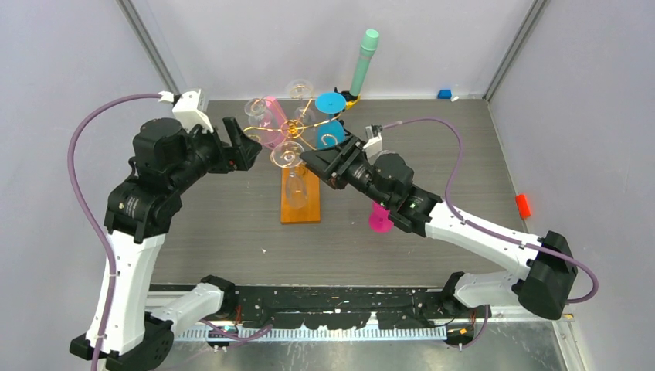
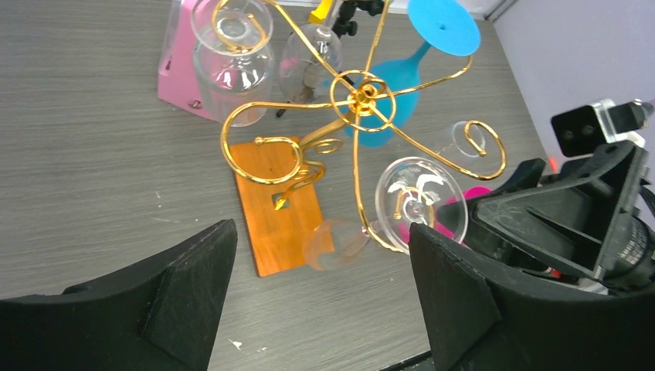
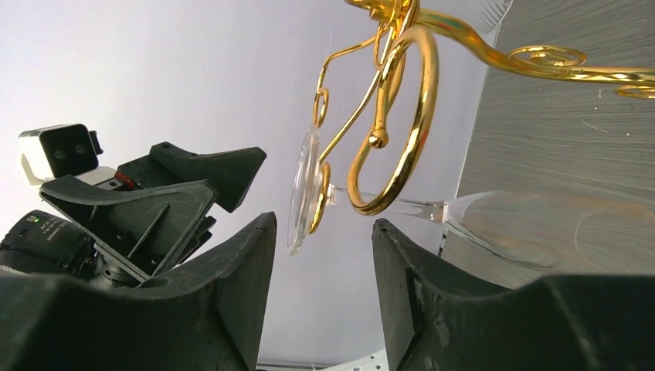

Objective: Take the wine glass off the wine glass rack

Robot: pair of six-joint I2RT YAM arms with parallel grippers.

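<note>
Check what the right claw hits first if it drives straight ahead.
Likely the stem of the clear wine glass, hung in the rack's gold scroll arm just ahead of the open right claw. Depth is unclear; the wire could touch first.

We look onto a grey wood-grain table (image 1: 224, 232) boxed in by plain pale walls (image 1: 255, 46), with metal posts (image 1: 149, 42) in the back corners and soft, even light.

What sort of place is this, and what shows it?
Probably a robot test cell: left arm and right arm bolted to a table, plain walls boxing it in, a wine glass rack as prop.
</note>
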